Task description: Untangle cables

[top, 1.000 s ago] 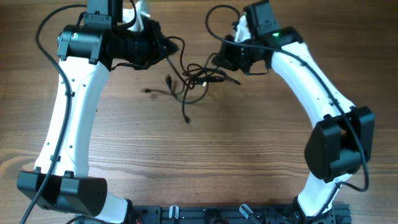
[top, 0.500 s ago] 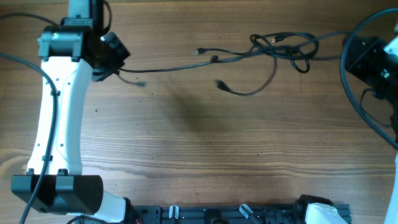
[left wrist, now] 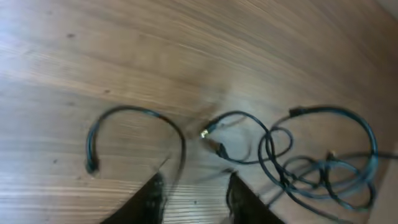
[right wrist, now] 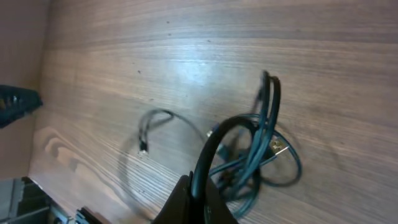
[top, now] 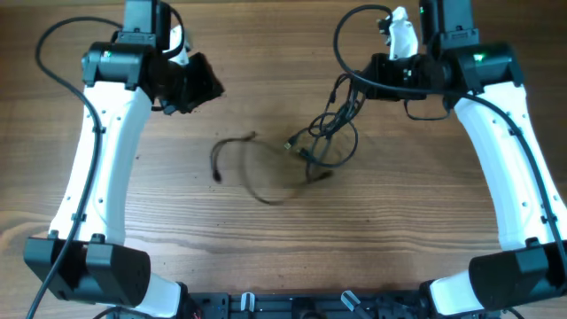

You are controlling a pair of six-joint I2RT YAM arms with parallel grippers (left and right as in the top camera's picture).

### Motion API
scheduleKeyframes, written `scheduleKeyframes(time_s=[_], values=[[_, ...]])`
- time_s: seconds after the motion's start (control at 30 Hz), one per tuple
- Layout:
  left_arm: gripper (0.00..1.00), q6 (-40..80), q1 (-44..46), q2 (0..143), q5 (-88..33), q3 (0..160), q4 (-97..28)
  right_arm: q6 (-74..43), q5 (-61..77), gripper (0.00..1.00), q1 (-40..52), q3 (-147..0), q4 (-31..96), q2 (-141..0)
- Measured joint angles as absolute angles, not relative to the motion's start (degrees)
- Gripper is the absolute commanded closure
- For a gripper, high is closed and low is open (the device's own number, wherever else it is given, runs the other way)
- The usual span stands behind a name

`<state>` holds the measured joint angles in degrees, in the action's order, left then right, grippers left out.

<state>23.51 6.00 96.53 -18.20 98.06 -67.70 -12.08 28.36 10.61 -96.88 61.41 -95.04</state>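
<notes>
Evidently light and limp, the cables point(top: 321, 131) sag in a bunch right of centre in the overhead frame from the right gripper point(right wrist: 194, 200), clamped on a strand; the left gripper point(left wrist: 194, 190), spread and empty, could best pinch a loose plug end.

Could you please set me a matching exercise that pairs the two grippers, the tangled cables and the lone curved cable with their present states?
Things:
1. left gripper
2. right gripper
3. tangled cables
4. curved cable

States:
A. lying in an arch, to the left of the tangle
B. open, holding nothing
C. shut on a cable loop
D. bunched, with one loop raised

Pairs: 1-B, 2-C, 3-D, 4-A.
</notes>
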Motion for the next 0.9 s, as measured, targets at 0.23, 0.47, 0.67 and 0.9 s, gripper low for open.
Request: scheduleKeyframes(time_s=[0.23, 0.47, 0.67, 0.9], values=[[0.59, 22.9, 6.0, 96.6, -20.0, 98.1, -66.3, -21.3, 23.8, 0.73, 20.3, -96.9, 57.1, -97.0], [0.59, 26.7, 5.9, 99.7, -18.7, 97.9, -66.2, -28.3, 20.5, 0.02, 31.2, -96.8, 49.2, -106.3], [0.59, 26.9, 7.4, 99.8, -18.4, 97.9, -64.6, -28.3, 24.4, 0.0, 16.8, -98.5, 49.0, -104.0], [0.6, 27.1, 13.8, 104.2, -18.3, 97.8, -59.6, -25.4, 27.2, 0.02, 11.7, -100.0, 60.2, -100.6]])
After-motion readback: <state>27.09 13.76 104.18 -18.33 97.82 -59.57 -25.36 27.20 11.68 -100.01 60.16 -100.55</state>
